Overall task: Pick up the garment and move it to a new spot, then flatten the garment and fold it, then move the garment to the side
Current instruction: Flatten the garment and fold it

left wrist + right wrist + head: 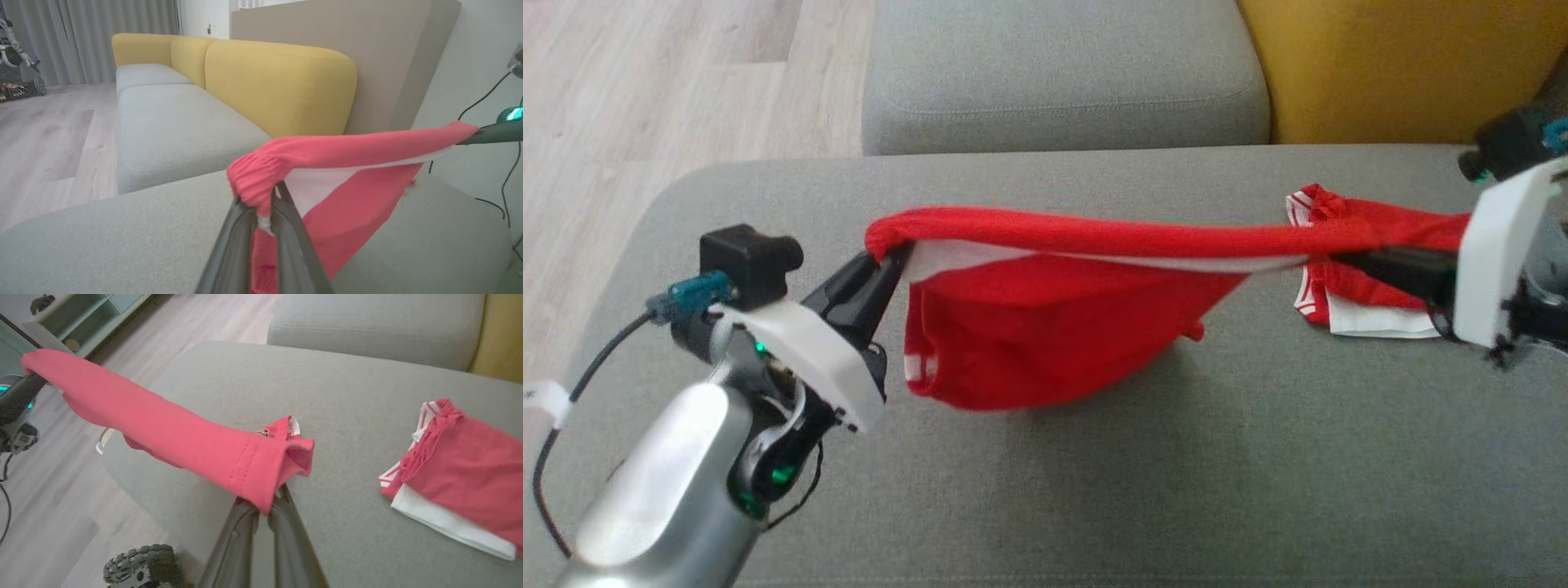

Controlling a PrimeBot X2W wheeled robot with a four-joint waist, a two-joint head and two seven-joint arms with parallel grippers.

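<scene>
The red garment [1045, 327] with a white inner panel hangs stretched between my two grippers above the grey seat [1176, 465]. My left gripper [886, 257] is shut on its ribbed left end, seen close up in the left wrist view [267, 196]. My right gripper [1347, 257] is shut on the hemmed right end [271, 502]. The top edge is pulled into a taut band. The garment's middle [347, 212] sags in a triangle, and its lowest part hangs above the seat. In the right wrist view the garment [163, 433] runs away toward the left gripper [20, 396].
A second red and white garment [1347, 298] lies folded on the seat under my right gripper [470, 469]. Behind are a grey cushion [1062, 73] and a yellow backrest [1388, 65]. Wooden floor [645, 82] lies left. A black wheel [139, 567] stands below the seat edge.
</scene>
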